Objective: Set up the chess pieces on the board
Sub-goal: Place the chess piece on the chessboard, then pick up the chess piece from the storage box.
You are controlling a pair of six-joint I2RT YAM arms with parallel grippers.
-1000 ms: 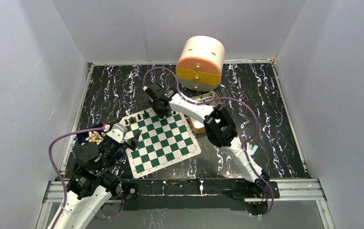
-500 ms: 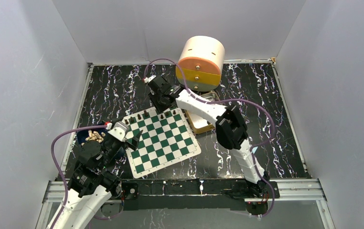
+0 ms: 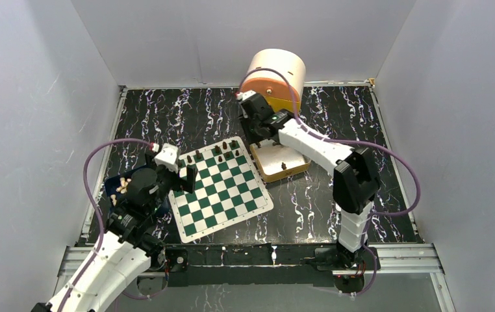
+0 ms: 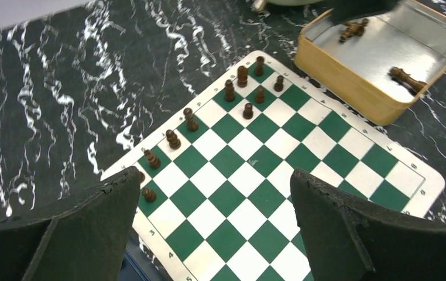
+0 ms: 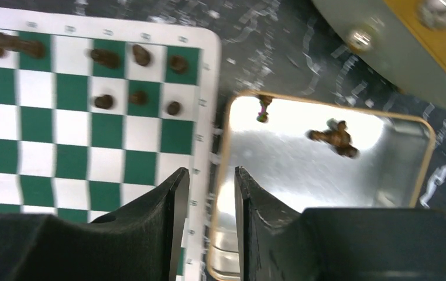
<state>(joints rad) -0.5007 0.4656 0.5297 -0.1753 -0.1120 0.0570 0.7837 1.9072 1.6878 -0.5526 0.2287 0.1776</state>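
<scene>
My right gripper point(image 5: 212, 171) hangs over the tan metal tin's point(image 5: 326, 187) board-side rim, fingers slightly parted, empty, poised for the dark brown chess pieces point(image 5: 333, 137) inside. My left gripper point(image 4: 215, 175) gapes over the green-and-white checkered board point(image 3: 219, 188); others line its far edge.

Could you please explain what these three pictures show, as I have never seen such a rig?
Two robot arms share a table. One picture looks down from above; the others come from a camera on each wrist. On the table lie a green-and-white board with dark chess pieces along its far edge, and a tan tin holding a few more. The left hand is wide open by the board; the right hand hangs by the tin, fingers slightly apart. Neither holds anything.
</scene>
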